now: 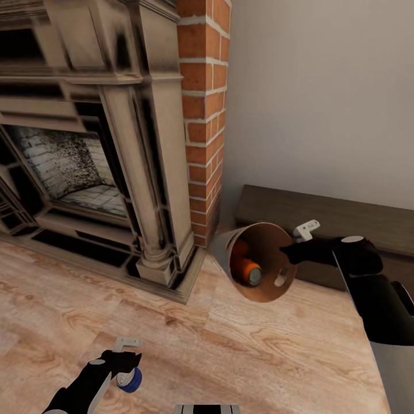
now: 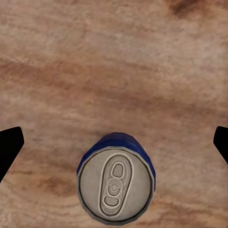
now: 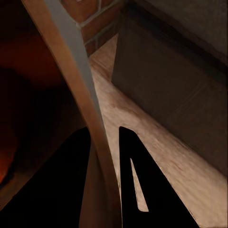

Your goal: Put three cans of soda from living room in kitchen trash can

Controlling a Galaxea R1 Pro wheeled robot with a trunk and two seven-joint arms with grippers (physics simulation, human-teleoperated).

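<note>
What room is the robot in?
Most likely a living room: there is a stone fireplace with a red brick chimney beside it, and a wooden floor.

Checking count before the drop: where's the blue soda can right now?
Head view: the blue soda can is low on the left, at the left gripper, above the wood floor. In the left wrist view it lies between the gripper's open fingertips.

The floor [image 1: 172,322] is showing matt, grained wood planks. The blue soda can [image 2: 116,183] is wearing a dull silver metal top. Beside the stone-like fireplace surround [image 1: 155,172], rough red brick [image 1: 204,115] is rising.
</note>
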